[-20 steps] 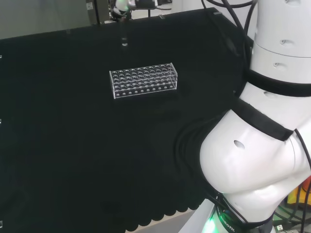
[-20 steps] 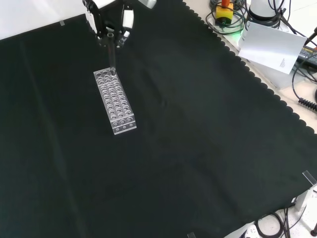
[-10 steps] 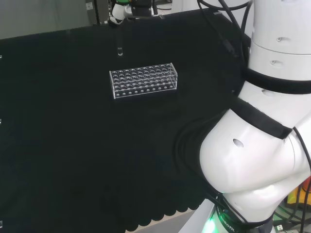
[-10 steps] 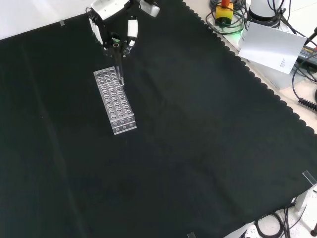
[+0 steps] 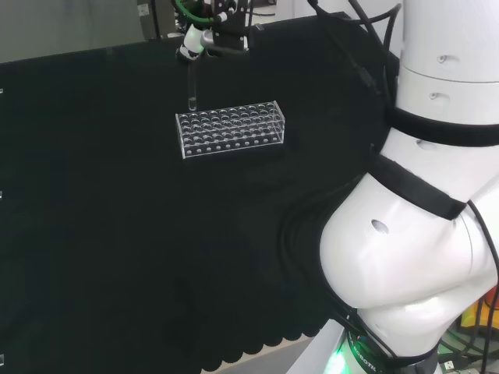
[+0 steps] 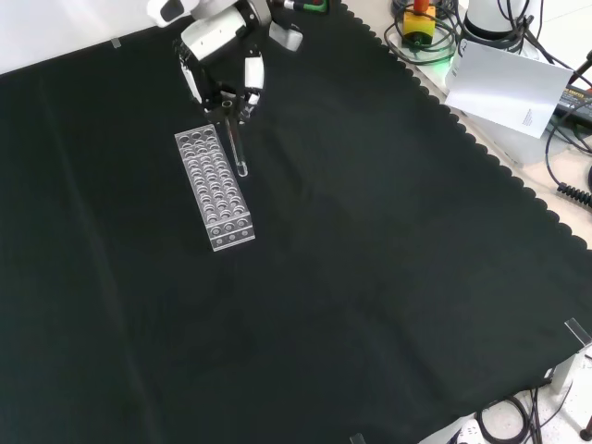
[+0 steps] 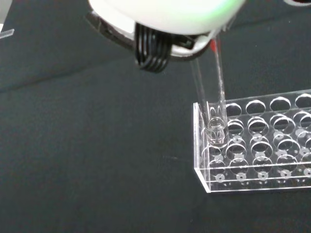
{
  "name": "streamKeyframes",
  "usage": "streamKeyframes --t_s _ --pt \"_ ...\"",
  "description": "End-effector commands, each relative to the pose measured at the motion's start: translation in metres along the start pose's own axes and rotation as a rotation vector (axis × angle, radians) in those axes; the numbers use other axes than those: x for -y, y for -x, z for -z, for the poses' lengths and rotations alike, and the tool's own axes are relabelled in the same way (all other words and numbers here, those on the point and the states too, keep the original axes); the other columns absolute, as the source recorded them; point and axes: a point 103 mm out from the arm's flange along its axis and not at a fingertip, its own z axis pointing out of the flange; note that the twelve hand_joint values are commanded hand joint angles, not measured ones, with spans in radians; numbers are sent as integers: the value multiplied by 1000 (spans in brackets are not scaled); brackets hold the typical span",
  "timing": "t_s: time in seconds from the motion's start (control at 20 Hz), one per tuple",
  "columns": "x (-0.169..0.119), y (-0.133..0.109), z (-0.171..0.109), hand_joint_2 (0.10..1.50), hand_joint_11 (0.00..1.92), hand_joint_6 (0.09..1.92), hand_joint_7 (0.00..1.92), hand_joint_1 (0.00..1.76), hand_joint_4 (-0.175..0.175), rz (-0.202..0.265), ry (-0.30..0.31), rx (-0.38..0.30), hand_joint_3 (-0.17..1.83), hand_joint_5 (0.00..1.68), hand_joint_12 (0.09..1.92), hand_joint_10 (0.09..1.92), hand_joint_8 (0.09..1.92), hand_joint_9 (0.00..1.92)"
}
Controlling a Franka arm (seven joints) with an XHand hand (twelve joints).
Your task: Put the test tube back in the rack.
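The task is part done: the test tube is carried and brought to the rack, but it is not yet seated in a hole.

In the front view the hand hangs at about 12 o'clock from the rack, its fingers pinched on the tube's upper end. The tube hangs roughly upright, its rounded bottom showing just off the rack's long edge at about 3 o'clock from the rack's middle. In the head view the tube hangs above the rack's end at about 10 o'clock, its tip a little above the top plate. The wrist view places the tube's bottom over a corner hole of the rack, near the end wall; whether the tip has entered the hole I cannot tell.

The rack stands alone on the black worktop, all its other holes seemingly empty.

What is left, by my judgement: line the tip up squarely with one hole, lower it straight through both plates until it rests, then let go and lift clear.
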Motion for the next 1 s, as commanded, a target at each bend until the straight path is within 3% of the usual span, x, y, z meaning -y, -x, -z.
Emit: streamKeyframes --t_s 0.05,0.55,1.0 --pt "-4 0 -9 730 1276 101 1390 1328 -175 5 -7 0 483 1382 780 674 660 1592" --pt "-19 -4 -29 731 1276 98 1389 1328 -175 31 10 91 482 1383 780 676 661 1591" --pt "-25 -8 -36 731 1275 95 1389 1328 -175 54 5 105 481 1384 781 678 661 1591"
